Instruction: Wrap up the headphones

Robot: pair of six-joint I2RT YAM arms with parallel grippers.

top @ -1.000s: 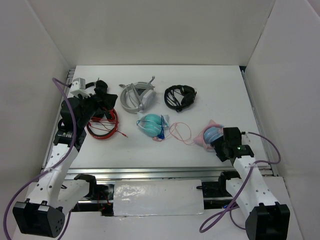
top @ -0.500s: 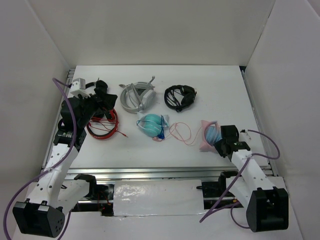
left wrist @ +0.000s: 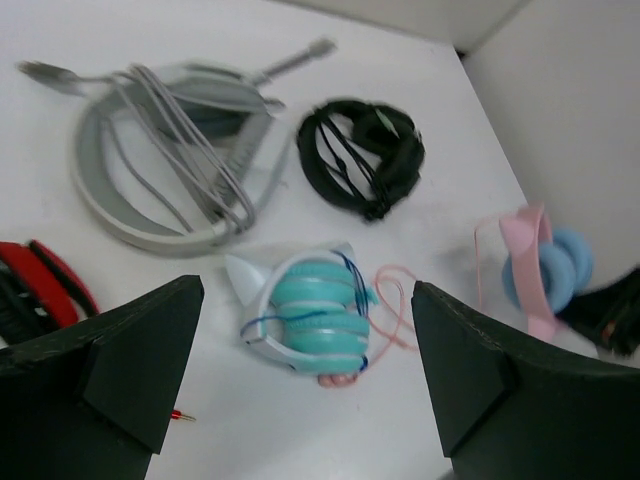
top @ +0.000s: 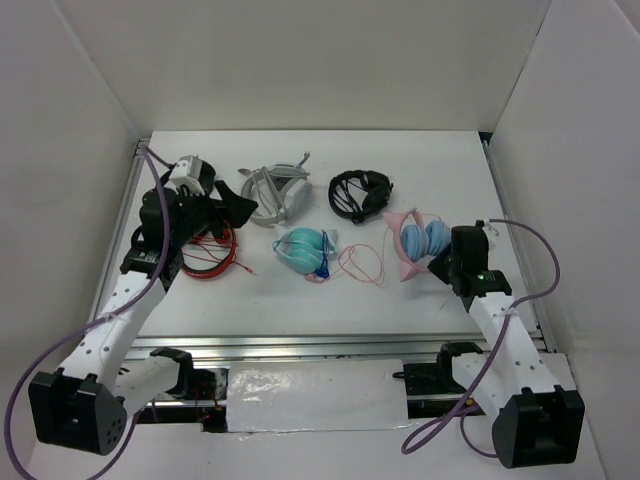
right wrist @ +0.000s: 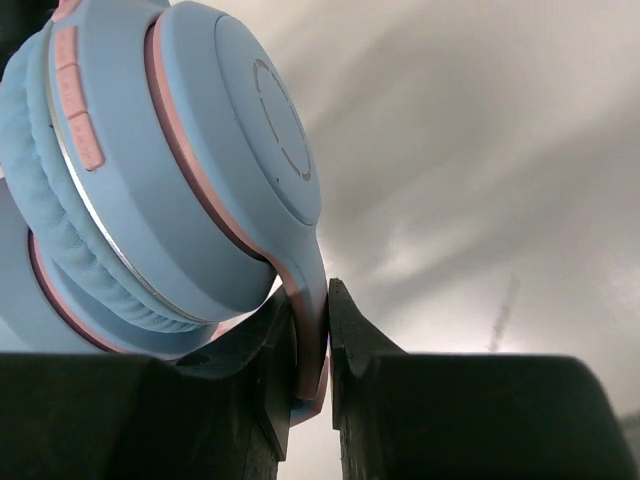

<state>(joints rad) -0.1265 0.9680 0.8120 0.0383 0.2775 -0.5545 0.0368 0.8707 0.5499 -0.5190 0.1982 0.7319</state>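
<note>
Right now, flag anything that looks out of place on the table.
The headphones in the right jaws trail their thin pink cable in loose loops beside the teal pair, whose own cord is wound up.

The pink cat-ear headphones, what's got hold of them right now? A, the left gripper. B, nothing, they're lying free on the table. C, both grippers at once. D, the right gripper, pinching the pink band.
D: in the right wrist view the right gripper is shut on the pink band of the headphones, while the left gripper hangs open, well away from them.
</note>
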